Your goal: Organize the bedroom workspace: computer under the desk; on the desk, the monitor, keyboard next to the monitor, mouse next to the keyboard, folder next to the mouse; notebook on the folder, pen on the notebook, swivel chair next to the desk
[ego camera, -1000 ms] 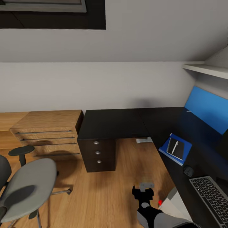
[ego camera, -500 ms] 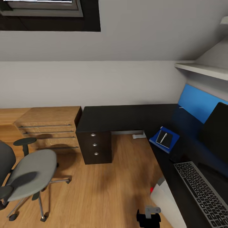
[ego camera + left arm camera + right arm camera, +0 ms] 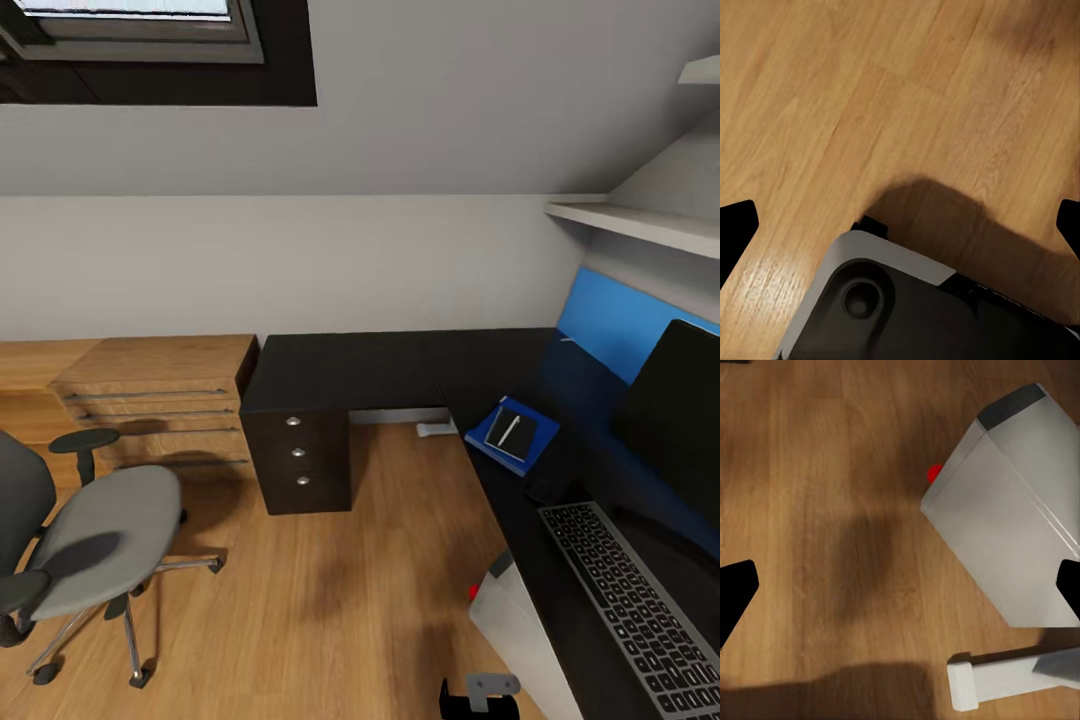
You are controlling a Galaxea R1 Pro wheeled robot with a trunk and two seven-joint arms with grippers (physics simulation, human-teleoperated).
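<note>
The black L-shaped desk (image 3: 380, 370) fills the corner, with its drawer unit (image 3: 298, 455) at its left end. On its right wing the blue folder (image 3: 483, 437) carries the dark notebook (image 3: 520, 437) and the pale pen (image 3: 508, 431). Nearer me lie the black mouse (image 3: 548, 490) and the keyboard (image 3: 628, 600), in front of the monitor (image 3: 672, 410). The grey computer (image 3: 520, 630) (image 3: 1012, 517) stands on the floor at the desk's edge. The swivel chair (image 3: 105, 535) stands apart at the left. My right gripper (image 3: 478, 697) (image 3: 900, 589) and left gripper (image 3: 900, 225) hang open over the floor.
A light wooden chest of drawers (image 3: 160, 400) stands left of the desk. A blue wall panel (image 3: 620, 335) and a white shelf (image 3: 630, 222) run above the right wing. A small white object (image 3: 437, 429) lies on the floor under the desk. Wooden floor (image 3: 330, 600) lies open between chair and desk.
The camera has shifted, so the monitor has come into view and the desk things sit further left. My right arm has sunk to the picture's lower edge.
</note>
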